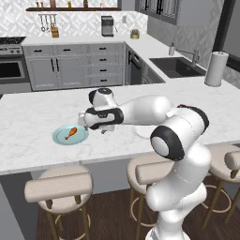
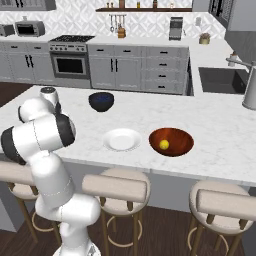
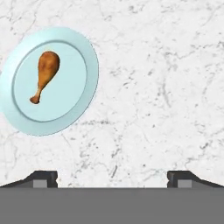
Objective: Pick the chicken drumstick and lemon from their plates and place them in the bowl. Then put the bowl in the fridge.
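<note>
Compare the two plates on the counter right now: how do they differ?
The teal-blue plate holds the chicken drumstick; the white plate holds nothing. The white plate sits beside the reddish-brown bowl, which already contains the lemon; the teal-blue plate lies apart. Both are round, flat, on the marble island.

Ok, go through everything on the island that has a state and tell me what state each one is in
pincer: open, empty, above bare marble beside the teal plate
chicken drumstick: lying on the teal plate, not yet picked
lemon: already in the brown bowl
white plate: empty
brown bowl: on the island counter, not in the fridge
dark blue bowl: upright, contents not visible
</note>
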You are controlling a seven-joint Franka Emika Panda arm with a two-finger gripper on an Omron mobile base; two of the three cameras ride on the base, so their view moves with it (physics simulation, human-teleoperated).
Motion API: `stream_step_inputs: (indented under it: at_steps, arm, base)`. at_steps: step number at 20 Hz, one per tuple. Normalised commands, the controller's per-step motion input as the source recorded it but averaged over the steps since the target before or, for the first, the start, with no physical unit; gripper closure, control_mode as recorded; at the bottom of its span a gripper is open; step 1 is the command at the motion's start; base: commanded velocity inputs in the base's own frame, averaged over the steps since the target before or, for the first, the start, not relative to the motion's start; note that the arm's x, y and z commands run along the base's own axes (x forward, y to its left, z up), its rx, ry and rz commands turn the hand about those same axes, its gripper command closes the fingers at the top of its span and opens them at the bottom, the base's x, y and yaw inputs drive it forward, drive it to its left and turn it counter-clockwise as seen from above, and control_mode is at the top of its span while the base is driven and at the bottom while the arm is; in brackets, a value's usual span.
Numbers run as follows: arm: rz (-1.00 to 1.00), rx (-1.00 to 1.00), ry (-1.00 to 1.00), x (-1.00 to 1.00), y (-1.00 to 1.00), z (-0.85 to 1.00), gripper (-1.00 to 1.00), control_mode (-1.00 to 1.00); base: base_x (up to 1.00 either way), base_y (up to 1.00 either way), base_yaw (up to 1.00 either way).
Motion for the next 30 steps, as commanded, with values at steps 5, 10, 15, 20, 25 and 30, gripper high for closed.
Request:
stream_step_inputs:
  at_steps: [5, 10, 15, 20, 25, 30]
  arm:
    - [0.0, 0.06, 0.14, 0.46, 0.28, -0.01, -1.0, -1.0]
    - [-0.02, 0.0, 0.09, 0.26, 0.39, -0.08, -1.0, -1.0]
    - [-0.01, 0.04, 0.0, 0.08, 0.33, -0.37, -1.0, -1.0]
    - [0.0, 0.06, 0.0, 0.22, 0.11, -0.47, -1.0, -1.0]
    - [0.0, 0.0, 0.02, 0.38, 0.05, 0.0, -1.0, -1.0]
    - [0.0, 0.0, 0.06, 0.3, 0.2, -0.05, -1.0, -1.0]
  base:
    - [0.0, 0.0, 0.0]
    - [0.0, 0.0, 0.0]
    - [0.0, 0.0, 0.0]
    - [0.0, 0.0, 0.0]
    - [0.0, 0.0, 0.0]
    - [0.0, 0.0, 0.0]
